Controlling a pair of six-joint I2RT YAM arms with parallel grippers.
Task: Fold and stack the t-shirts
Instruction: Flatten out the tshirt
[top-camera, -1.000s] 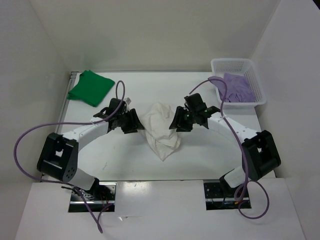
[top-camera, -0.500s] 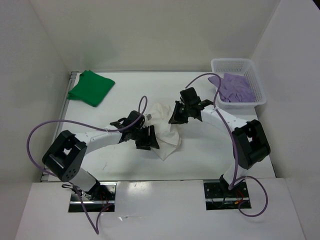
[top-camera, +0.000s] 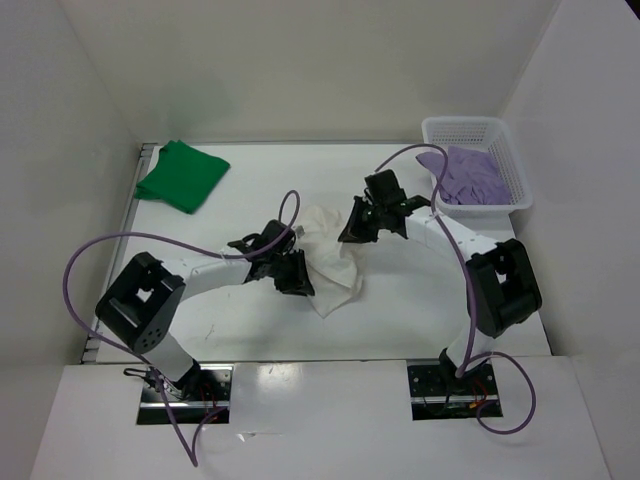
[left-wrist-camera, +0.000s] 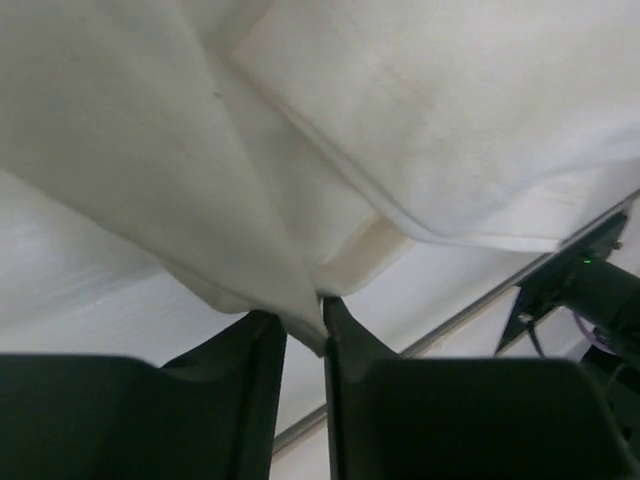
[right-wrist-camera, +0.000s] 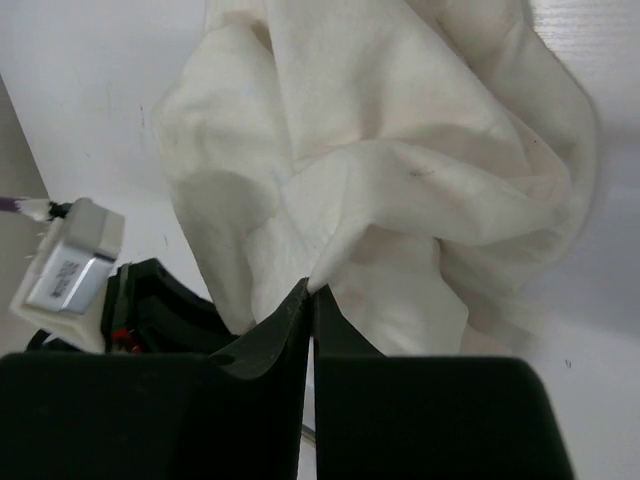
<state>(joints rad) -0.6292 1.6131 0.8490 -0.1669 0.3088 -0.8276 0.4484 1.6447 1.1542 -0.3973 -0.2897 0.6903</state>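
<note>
Three shirts are showing, one of each colour, along with two arms and one basket. The bright green cloth t-shirt (top-camera: 182, 176) is lying folded flat in the upper left of the overhead view on the white table (top-camera: 420, 310). The pale lavender cloth t-shirt (top-camera: 470, 176) is sitting bunched inside the white plastic lattice basket (top-camera: 470, 128) at the upper right, with one corner spilling over the basket's left rim.

The white cloth t-shirt (top-camera: 330, 262) is lying in the middle of the frame as a rumpled, tapering heap, full of deep soft folds and with a hemmed edge showing in the left wrist view.

The left gripper (top-camera: 296, 277) is working at the heap's lower left edge. Its fingers are drawn in to a narrow gap, and a fold of the white cloth t-shirt is caught between the tips. The right gripper (top-camera: 352, 226) is biting at the heap's upper right edge, fingers pressed almost together and pinching a ridge of the same cloth.
</note>
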